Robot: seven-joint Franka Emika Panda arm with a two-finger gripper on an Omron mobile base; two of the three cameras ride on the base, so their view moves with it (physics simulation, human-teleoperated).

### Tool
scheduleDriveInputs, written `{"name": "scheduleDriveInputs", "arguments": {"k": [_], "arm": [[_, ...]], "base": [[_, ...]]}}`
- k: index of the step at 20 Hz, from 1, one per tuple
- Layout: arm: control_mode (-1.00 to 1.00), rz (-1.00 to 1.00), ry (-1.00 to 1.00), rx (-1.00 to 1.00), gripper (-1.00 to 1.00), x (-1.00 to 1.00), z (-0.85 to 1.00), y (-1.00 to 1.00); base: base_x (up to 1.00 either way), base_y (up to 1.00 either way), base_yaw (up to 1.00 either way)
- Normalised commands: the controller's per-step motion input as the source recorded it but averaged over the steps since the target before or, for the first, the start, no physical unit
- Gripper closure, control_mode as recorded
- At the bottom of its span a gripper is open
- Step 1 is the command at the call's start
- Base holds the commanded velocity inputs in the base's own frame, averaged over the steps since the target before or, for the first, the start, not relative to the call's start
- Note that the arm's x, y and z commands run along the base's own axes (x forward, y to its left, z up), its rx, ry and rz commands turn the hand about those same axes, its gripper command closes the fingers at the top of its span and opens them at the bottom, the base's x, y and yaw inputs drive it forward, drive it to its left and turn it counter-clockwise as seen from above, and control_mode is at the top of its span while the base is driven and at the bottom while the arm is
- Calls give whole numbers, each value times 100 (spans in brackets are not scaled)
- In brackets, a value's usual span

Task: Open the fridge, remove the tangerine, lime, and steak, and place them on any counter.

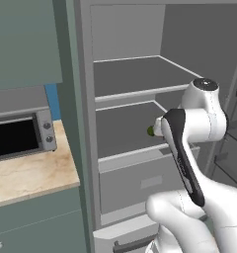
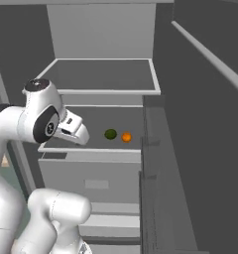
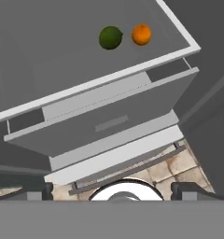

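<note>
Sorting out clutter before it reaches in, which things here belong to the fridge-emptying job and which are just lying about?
Job: fridge, open; lime; tangerine, beside the lime on the same shelf; counter.
Lying about: microwave on the counter.

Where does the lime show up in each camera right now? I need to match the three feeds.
Left base view: the lime peeks out at mid-frame, on the lower shelf, partly hidden behind the arm.
Right base view: lime at centre, just left of the tangerine.
Hand view: lime near the top, left of the tangerine.
Shared landmark: the white front edge of the lower shelf.
</note>
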Motion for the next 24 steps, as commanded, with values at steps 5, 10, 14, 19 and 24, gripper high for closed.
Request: {"name": "scheduleDriveInputs", "arguments": {"k": [5,10,14,19,24], "arm": [[-100,-15,1,0,-100,76,-41,-33],[-100,-3,0,0,-100,87,-38,-42],[-100,0,3,-1,-100,84,-48,-41],[-100,1,7,0,-100,76,-29,-43],[-100,4,3,0,-100,78,-28,-39]], "base": [[0,0,0],[0,0,0],[0,0,0],[0,0,0],[0,0,0]]}}
